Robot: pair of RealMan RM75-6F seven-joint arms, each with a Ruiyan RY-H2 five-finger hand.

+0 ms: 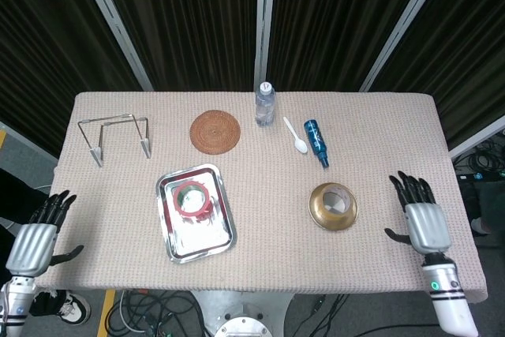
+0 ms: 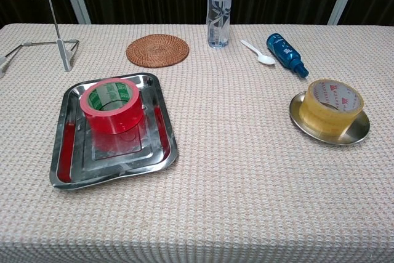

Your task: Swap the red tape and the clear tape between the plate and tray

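red plastic tape roll with a green core [image 2: 111,105] lies flat in the shiny rectangular steel tray [image 2: 161,146], and the yellowish clear tape roll [image 2: 333,106] lies flat on the round metal plate [image 2: 357,132]. whether this is the swapped arrangement or the starting one cannot be told from how things lie; if it is the start, both moves are left.

both hands sit off the tapes. the right hand [image 1: 420,216] hovers at the bench edge, well apart from the round metal plate on its outer side, fingers [image 1: 409,187] spread and holding nothing. the left hand [image 1: 38,230] hangs beyond the bench's edge, well apart from the steel tray, fingers spread and empty too. neither hand shows in the chest view.
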